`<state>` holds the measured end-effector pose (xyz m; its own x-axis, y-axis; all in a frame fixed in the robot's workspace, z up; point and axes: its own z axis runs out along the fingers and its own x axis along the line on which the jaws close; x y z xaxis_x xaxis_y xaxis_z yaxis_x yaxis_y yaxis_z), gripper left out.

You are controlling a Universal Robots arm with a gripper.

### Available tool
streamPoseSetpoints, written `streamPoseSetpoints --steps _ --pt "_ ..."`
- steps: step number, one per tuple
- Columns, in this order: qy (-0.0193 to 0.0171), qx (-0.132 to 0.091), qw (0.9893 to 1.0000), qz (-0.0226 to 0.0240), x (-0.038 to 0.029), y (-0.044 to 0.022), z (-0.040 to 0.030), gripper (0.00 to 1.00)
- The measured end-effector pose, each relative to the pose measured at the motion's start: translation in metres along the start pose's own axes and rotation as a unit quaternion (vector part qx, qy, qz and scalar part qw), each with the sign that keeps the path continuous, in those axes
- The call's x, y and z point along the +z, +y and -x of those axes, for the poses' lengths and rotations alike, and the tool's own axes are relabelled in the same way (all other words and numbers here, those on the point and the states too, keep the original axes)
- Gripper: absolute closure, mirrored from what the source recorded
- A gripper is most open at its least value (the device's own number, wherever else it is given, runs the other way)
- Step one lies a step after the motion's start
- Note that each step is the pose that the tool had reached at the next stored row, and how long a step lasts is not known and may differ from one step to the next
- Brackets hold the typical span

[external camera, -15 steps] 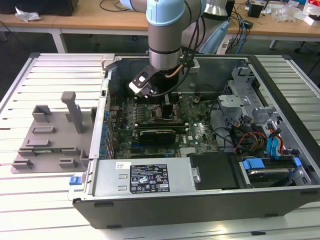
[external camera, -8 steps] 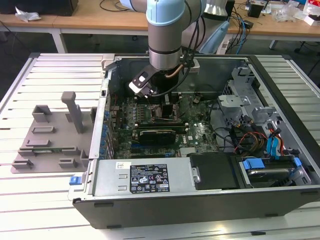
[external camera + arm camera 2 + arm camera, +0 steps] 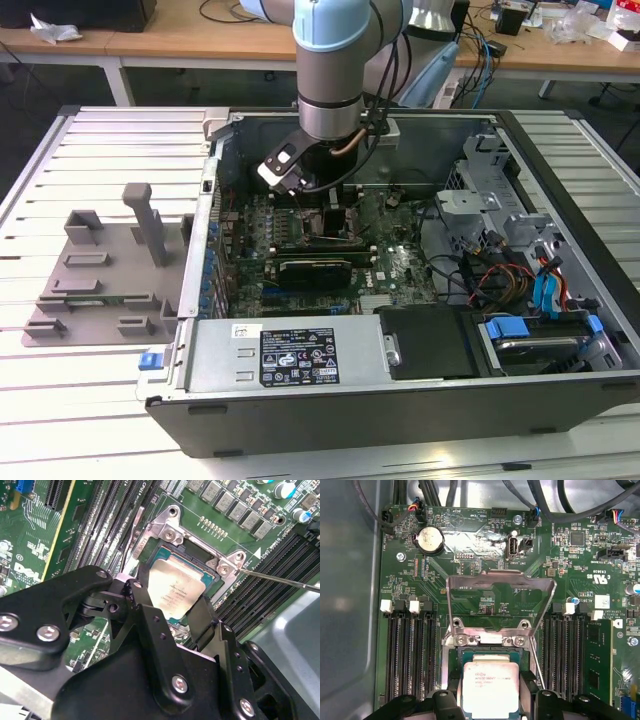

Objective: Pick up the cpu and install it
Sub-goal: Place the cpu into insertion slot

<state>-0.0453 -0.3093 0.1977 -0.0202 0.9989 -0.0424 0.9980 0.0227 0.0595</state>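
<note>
The hand (image 3: pixel 174 600) is narrowed onto the cpu (image 3: pixel 172 586). Its two black fingers (image 3: pixel 145 611) press against opposite edges of the chip, which sits between them right over the open socket (image 3: pixel 197 559) — whether it is seated or just above I cannot tell. Just beyond the fingertips the hinged metal load plate (image 3: pixel 500 597) stands raised, and memory slots (image 3: pixel 407 655) run along either side of the hand. The chip looks light, thin and rigid, with a smooth metal top that offers little friction. I judge it fragile underneath, and the socket contacts below it more so. The edges — where the fingers are — seem the right hold, kept level with a gentle squeeze, never on the underside
</note>
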Motion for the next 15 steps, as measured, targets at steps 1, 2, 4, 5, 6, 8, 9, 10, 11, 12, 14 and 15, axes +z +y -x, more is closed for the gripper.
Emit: streamPoseSetpoints --steps 1,2,4,5,6,8,9,10,11,12,14,15 --pt "0.0001 0.000 1.0000 0.0000 0.0001 0.0000 0.0000 0.45" --pt "0.0000 0.000 1.0000 -0.0001 0.0004 0.0000 0.0000 0.45" --pt "0.0001 0.000 1.0000 0.0000 0.0005 0.0000 0.0000 0.45" --pt "0.0001 0.000 1.0000 0.0000 0.0006 0.0000 0.0000 0.45" --pt "0.0001 0.000 1.0000 0.0000 0.0006 0.0000 0.0000 0.45" --pt "0.0004 0.000 1.0000 0.0002 0.0010 0.0001 -0.0002 0.44" --pt "0.0003 0.000 1.0000 0.0002 0.0010 0.0001 -0.0001 0.38" --pt "0.0002 0.000 1.0000 0.0001 0.0009 0.0000 -0.0001 0.38" --pt "0.0001 0.000 1.0000 0.0000 0.0009 0.0000 -0.0001 0.38" --pt "0.0001 0.000 1.0000 0.0000 0.0009 0.0000 0.0000 0.38" --pt "0.0002 0.000 1.0000 0.0000 -0.0003 0.0001 0.0000 0.38" --pt "0.0001 0.000 1.0000 0.0000 -0.0022 0.0002 0.0001 0.38"
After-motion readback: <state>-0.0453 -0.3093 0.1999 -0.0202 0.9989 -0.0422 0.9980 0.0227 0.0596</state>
